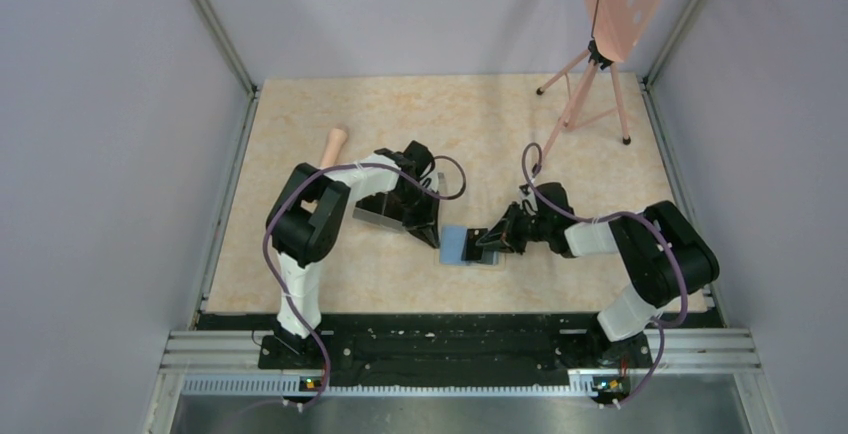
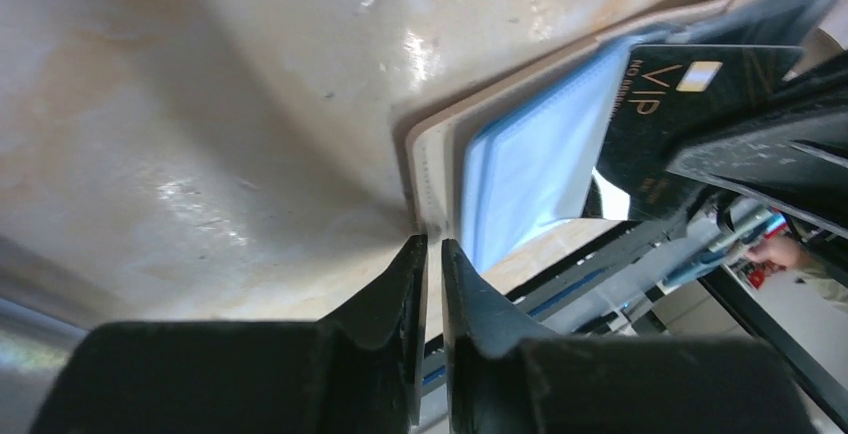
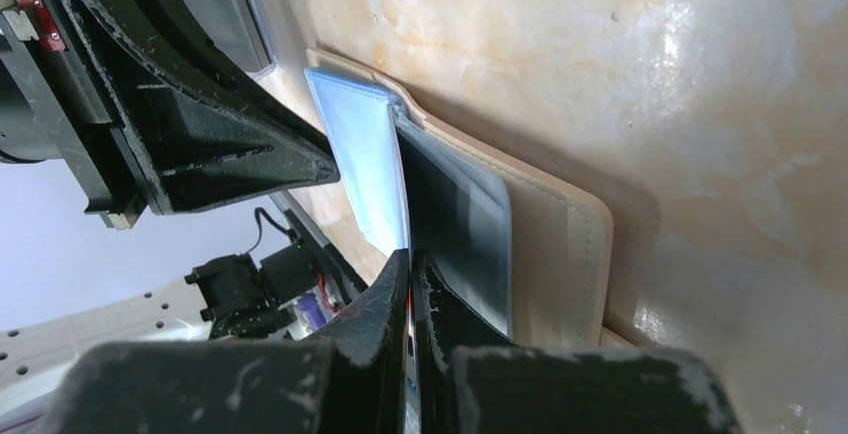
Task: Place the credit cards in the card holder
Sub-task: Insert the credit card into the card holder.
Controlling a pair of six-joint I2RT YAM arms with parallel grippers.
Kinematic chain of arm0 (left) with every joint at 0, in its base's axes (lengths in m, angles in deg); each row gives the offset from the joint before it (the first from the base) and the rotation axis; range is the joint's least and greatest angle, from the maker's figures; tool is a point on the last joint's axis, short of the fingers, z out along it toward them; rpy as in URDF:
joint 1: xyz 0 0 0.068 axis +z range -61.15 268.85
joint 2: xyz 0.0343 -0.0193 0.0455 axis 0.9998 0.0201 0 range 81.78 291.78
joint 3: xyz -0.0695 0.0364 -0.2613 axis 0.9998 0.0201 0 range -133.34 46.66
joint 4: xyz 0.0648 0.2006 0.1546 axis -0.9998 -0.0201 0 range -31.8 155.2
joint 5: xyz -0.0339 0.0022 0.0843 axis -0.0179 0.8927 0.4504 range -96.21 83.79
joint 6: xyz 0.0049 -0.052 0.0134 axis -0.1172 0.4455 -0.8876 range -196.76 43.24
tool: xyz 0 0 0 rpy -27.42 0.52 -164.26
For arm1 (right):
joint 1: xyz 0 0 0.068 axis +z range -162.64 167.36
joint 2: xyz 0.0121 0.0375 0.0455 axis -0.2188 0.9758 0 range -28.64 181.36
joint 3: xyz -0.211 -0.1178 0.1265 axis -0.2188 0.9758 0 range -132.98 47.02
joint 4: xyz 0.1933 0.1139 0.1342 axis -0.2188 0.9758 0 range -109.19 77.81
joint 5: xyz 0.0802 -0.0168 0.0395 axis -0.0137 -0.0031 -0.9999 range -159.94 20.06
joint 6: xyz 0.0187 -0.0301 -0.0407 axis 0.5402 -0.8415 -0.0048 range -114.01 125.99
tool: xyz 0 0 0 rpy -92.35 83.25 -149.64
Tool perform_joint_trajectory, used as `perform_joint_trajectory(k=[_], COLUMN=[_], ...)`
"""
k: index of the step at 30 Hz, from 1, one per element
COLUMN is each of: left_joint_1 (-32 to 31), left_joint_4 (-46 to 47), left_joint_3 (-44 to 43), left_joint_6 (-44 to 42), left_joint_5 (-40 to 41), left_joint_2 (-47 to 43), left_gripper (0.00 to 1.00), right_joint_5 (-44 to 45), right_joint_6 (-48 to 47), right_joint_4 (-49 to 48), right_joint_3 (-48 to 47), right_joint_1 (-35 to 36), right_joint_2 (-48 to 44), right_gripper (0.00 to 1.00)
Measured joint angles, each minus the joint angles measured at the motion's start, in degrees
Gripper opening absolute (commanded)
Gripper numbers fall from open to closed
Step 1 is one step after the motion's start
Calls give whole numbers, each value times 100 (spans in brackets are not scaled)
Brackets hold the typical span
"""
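Observation:
The tan card holder (image 1: pixel 458 244) lies open on the table between the two grippers, its grey-blue inside up. My left gripper (image 2: pixel 432 242) is slightly open at its tan left edge (image 2: pixel 428 169). My right gripper (image 3: pixel 411 254) is shut on a black credit card, seen edge-on between the jaws. In the left wrist view that card (image 2: pixel 670 114) shows "VIP" lettering and lies against the blue pocket (image 2: pixel 530 154). In the right wrist view the card's front edge meets the pockets of the holder (image 3: pixel 550 244). No other cards show.
A clear plastic box (image 1: pixel 375 216) lies under the left arm's wrist. A wooden handle (image 1: pixel 335 144) lies at the back left. A pink tripod stand (image 1: pixel 590 84) stands at the back right. Grey walls close in the table.

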Motion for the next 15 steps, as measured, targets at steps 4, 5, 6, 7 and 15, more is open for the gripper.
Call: perform_joint_trajectory(k=[4, 5, 6, 7, 15], left_joint_1=[9, 9, 11, 13, 33], left_joint_4=[-66, -103, -136, -157, -162], left_joint_3=[-26, -39, -46, -46, -33], left_joint_6=[-55, -57, -70, -76, -125], left_joint_5=[295, 356, 444, 531, 1198], left_joint_2=[-4, -15, -44, -72, -334], left_gripper=[24, 24, 25, 26, 32], right_joint_5=[11, 15, 17, 22, 22], right_joint_6=[-146, -184, -203, -229, -286], right_joint_4=[289, 341, 358, 404, 452], right_joint_3=[-181, -212, -221, -234, -245], right_joint_1=[7, 7, 7, 7, 22], right_joint_2=[-22, -22, -22, -22, -22], right_gripper=[0, 0, 0, 0, 0])
